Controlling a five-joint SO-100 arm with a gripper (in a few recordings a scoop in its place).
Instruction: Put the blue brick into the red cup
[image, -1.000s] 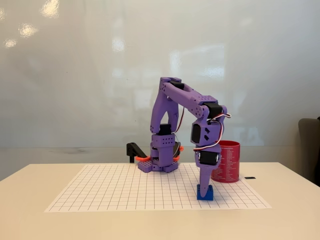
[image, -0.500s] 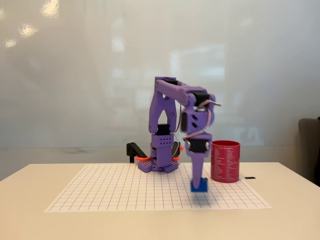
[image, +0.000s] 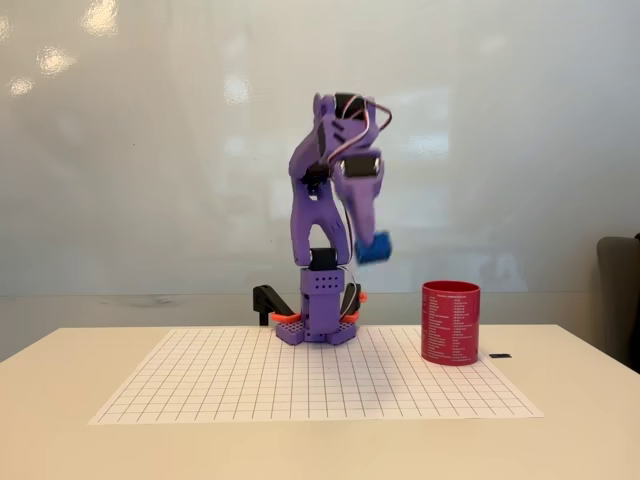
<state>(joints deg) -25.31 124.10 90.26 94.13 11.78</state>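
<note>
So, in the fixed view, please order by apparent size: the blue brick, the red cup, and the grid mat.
1. Grid mat, largest.
2. Red cup.
3. Blue brick, smallest, held high in the fingers.

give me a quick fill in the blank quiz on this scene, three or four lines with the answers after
1. The purple arm's tool holds the blue brick high in the ____, well above the table.
2. The red cup stands ____ on the grid mat.
3. In the fixed view, the cup is to the ____ of the arm's base.
4. The brick is not yet over the cup; it hangs to the cup's ____ in the fixed view.

Answers: air; upright; right; left
</note>
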